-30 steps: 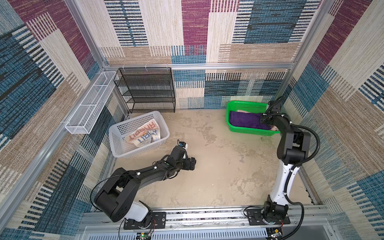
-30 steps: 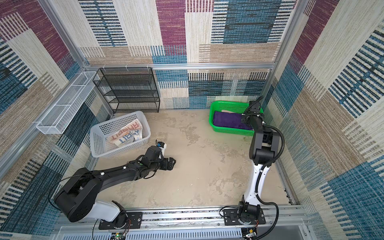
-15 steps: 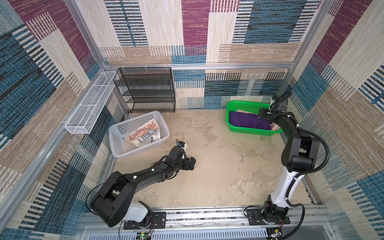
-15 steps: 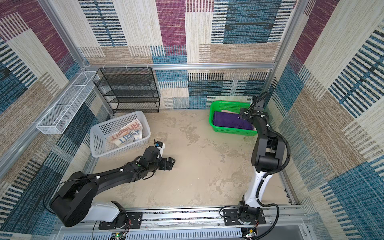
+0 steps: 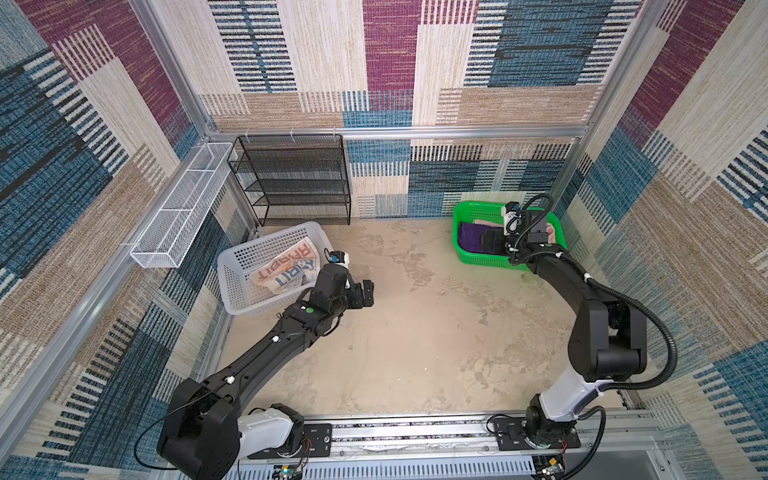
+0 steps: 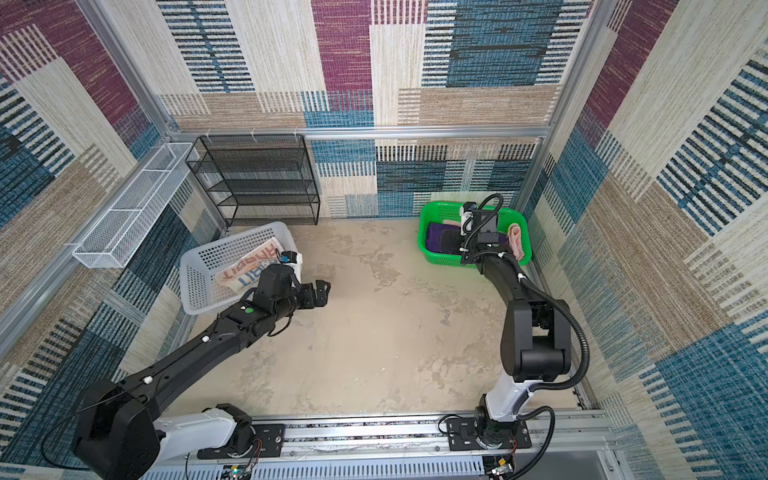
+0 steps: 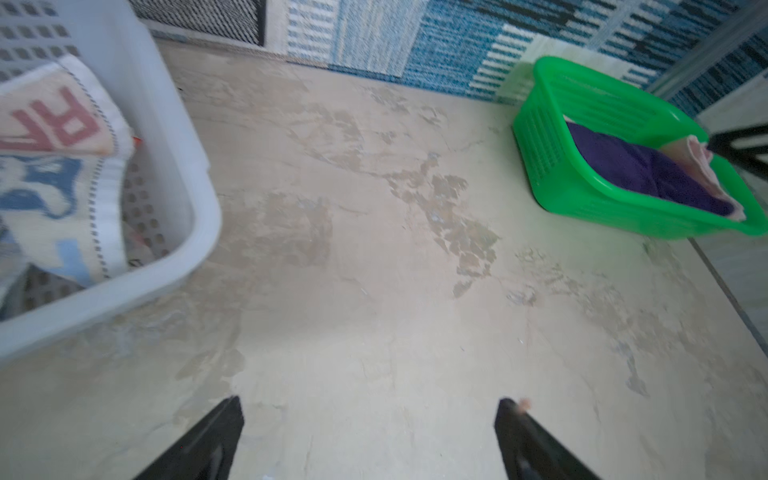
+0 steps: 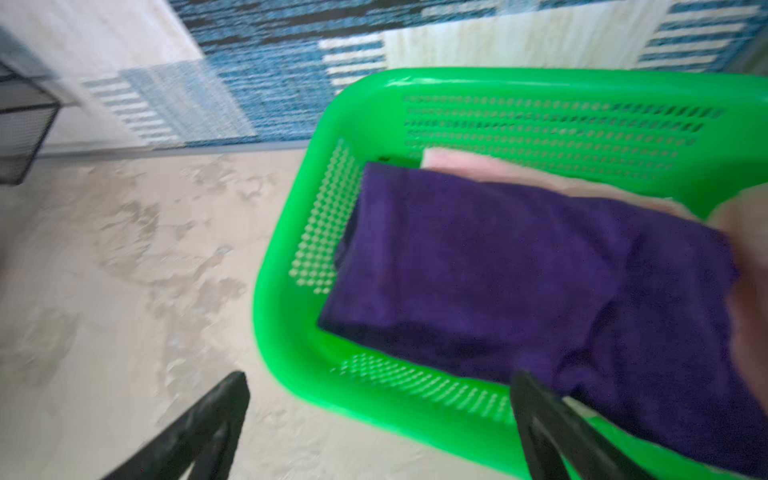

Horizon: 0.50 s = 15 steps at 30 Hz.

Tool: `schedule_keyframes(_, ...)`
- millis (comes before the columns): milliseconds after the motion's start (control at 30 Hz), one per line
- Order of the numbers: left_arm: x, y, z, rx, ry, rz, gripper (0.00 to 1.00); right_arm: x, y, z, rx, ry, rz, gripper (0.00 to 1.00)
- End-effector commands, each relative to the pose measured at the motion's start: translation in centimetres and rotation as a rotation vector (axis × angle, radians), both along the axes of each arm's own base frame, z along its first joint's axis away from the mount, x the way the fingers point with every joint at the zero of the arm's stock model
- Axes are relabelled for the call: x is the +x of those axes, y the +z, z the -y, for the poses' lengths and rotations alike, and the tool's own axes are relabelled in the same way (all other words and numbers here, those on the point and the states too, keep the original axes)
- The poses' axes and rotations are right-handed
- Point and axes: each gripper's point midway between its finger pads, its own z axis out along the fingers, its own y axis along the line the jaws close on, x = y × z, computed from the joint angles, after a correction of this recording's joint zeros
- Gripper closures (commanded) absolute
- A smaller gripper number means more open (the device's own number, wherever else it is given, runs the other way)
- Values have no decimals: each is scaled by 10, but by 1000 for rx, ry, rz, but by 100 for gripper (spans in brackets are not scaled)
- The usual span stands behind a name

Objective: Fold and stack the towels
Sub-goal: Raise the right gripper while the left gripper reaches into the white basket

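Purple towel in green basket beneath spread right jaws; left jaws spread, empty.

Bright even light, blurred wrist views

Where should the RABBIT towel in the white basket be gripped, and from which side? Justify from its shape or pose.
Probably its raised stitched edge, from above: the RABBIT towel lies crumpled inside the white basket, whose walls block a sideways reach, and that edge sits high beside a wall.
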Motion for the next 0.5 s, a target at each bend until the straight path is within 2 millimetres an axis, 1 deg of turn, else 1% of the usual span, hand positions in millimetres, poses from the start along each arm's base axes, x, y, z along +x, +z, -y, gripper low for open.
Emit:
schedule_keyframes(0,4,-10,-41,83,126,-88,2,-8,18,-32,57,70,87,0)
schedule_keyframes(33,8,-12,-51,104,152,-109,2,-17,19,-45,66,99,92,0)
schedule_keyframes(133,22,-19,-80,135,239,-167,2,-35,12,-71,83,159,81,0)
schedule_keyframes(233,37,-26,-104,143,311,-210,2,-49,0,-90,94,204,54,0)
schedule_keyframes(367,56,-38,-129,128,385,-254,2,-61,-19,-104,100,231,15,0)
schedule_keyframes(467,70,-49,-146,111,429,-277,3,-68,-34,-108,106,237,-19,0)
